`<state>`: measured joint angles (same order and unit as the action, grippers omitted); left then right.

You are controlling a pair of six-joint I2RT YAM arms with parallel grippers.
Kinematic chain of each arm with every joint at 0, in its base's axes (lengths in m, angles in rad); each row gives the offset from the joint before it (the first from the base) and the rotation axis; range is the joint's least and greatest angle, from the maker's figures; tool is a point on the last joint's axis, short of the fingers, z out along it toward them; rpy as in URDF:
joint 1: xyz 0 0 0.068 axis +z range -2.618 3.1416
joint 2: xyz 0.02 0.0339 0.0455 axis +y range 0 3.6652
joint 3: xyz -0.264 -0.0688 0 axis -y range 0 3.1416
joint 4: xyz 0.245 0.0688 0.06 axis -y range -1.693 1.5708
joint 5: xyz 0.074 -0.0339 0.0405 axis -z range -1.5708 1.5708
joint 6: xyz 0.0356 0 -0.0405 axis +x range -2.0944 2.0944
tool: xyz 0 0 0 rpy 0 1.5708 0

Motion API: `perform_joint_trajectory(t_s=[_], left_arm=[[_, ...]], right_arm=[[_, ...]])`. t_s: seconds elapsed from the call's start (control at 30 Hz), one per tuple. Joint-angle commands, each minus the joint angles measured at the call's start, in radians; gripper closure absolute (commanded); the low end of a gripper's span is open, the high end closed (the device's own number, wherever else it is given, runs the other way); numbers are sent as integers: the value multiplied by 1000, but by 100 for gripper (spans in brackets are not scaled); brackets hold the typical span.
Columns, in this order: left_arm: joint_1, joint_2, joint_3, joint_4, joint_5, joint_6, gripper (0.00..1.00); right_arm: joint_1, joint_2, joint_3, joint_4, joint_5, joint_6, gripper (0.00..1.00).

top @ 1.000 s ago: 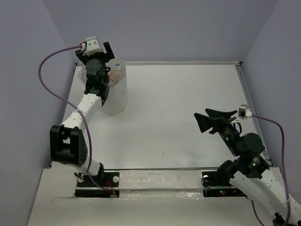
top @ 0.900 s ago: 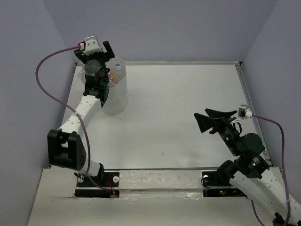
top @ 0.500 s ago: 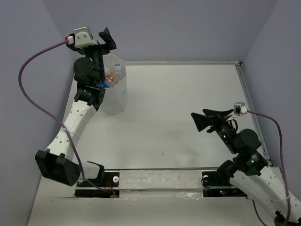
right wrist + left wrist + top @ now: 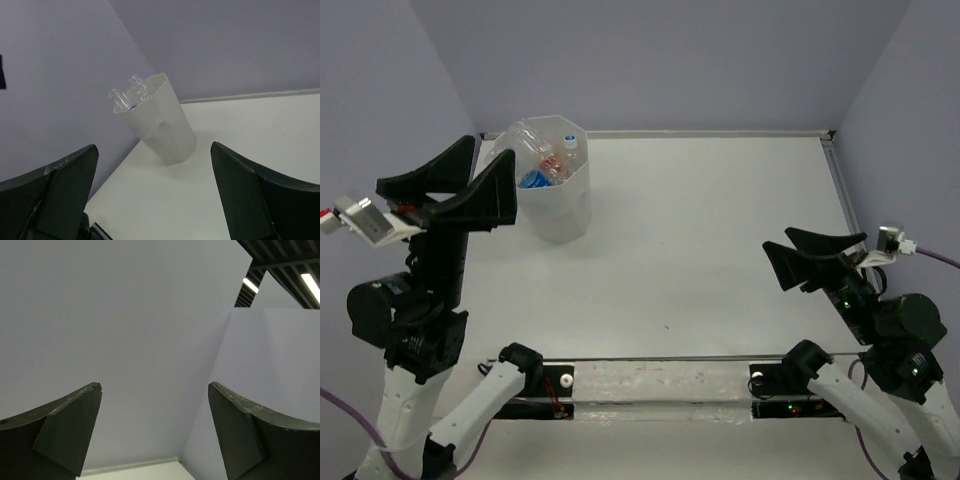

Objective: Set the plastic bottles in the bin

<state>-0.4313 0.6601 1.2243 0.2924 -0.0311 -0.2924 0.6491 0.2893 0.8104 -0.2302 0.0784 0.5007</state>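
Bottles [image 4: 554, 166] sit piled in the bin [image 4: 560, 212], none showing on the table [image 4: 720, 220] — left gripper [image 4: 490, 151] and right gripper [image 4: 778, 240] both gape empty — job looks done.

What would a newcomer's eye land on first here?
The white bin at the far left of the table, with bottles piled inside. Then two black arms, the left tool and right tool both open and empty.
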Motion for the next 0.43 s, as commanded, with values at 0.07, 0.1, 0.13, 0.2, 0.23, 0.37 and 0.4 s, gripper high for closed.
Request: perform_joint_trajectory(t_s=[0.07,0.1,0.13,0.2,0.23,0.37,0.4], left_arm=[[0,-281,-268,-242,45,-131,1],[-1,-313,-296,-257,42,-142,1],[-1,-341,-319,-278,42,-148,1],[-1,-395,-379,-291,5,-160,1],[0,-401,-388,-315,-3,-165,1],[0,-380,-382,-322,10,-152,1],[-1,-372,-372,-311,8,-149,1]], right_arm=[[1,-176,82,-49,49,-65,0],[1,-191,76,-49,63,-68,0],[1,-202,67,-50,87,-71,0],[1,-213,35,-47,96,-57,0],[1,-208,26,-46,96,-53,0],[1,-148,30,-11,90,-53,0],[1,-138,53,2,86,-57,0]])
